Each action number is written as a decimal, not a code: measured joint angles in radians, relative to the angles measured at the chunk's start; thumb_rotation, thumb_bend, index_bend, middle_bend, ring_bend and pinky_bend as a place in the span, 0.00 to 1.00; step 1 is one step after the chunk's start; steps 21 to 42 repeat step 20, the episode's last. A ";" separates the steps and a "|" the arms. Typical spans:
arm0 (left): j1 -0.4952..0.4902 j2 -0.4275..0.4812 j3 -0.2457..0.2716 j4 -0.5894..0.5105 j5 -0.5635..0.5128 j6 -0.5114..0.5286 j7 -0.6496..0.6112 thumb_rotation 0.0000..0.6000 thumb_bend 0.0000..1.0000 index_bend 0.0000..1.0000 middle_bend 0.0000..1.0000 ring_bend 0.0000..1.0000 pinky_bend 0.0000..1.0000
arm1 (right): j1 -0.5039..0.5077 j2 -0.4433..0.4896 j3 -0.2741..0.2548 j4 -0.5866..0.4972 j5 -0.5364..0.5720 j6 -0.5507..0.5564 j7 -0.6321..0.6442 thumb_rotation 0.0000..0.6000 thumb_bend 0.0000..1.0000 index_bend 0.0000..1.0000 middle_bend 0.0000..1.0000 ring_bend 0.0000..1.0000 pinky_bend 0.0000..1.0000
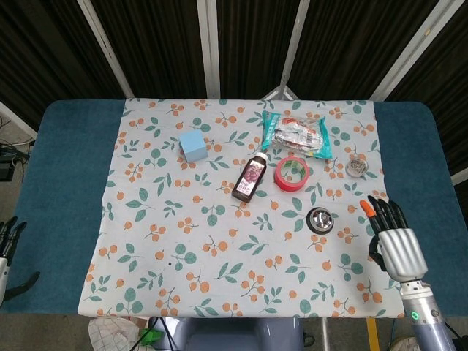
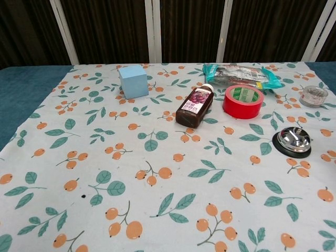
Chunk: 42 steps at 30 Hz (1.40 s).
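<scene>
Near the front right corner of the table, the right hand (image 1: 393,238) hangs over the edge of the floral tablecloth (image 1: 219,241), holding nothing, its fingers straight and slightly spread, ends, only the index finger's orange-tipped, pointing away from the robot, back of the hand facing up; the chest view does not show it. At the far left edge the left hand (image 1: 7,245) is only partly in frame, so I cannot tell how its fingers lie. Just left of the right hand and apart from it sits the call bell (image 1: 319,219) on the cloth. Judging the risk: a reach back toward the bell from this raised, flat pose is unlikely to snag the cloth and drag it. Beyond the bell stand the red tape roll (image 1: 292,173) and the dark bottle (image 1: 251,176) lying on its side, close enough that a wide sweep might knock them. Farther off lie the snack packet (image 1: 295,132), a small round tin (image 1: 357,167) and a pale blue cube (image 1: 193,145)
</scene>
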 measured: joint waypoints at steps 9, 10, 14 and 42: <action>0.004 0.004 0.008 0.002 0.013 0.003 -0.007 1.00 0.29 0.07 0.00 0.00 0.09 | -0.086 0.038 -0.055 0.001 -0.017 0.069 0.035 1.00 0.95 0.02 0.00 0.00 0.00; 0.004 0.004 0.009 0.003 0.015 0.003 -0.007 1.00 0.29 0.07 0.00 0.00 0.09 | -0.089 0.037 -0.057 0.010 -0.012 0.066 0.043 1.00 0.95 0.02 0.00 0.00 0.00; 0.001 0.002 0.013 0.006 0.024 -0.001 -0.001 1.00 0.30 0.07 0.00 0.00 0.09 | -0.094 0.038 -0.054 0.030 -0.008 0.064 0.049 1.00 0.95 0.02 0.00 0.00 0.00; -0.002 0.001 0.011 0.006 0.018 -0.007 -0.003 1.00 0.30 0.07 0.00 0.00 0.09 | -0.108 0.042 -0.043 0.039 -0.009 0.090 0.073 1.00 0.95 0.02 0.00 0.00 0.00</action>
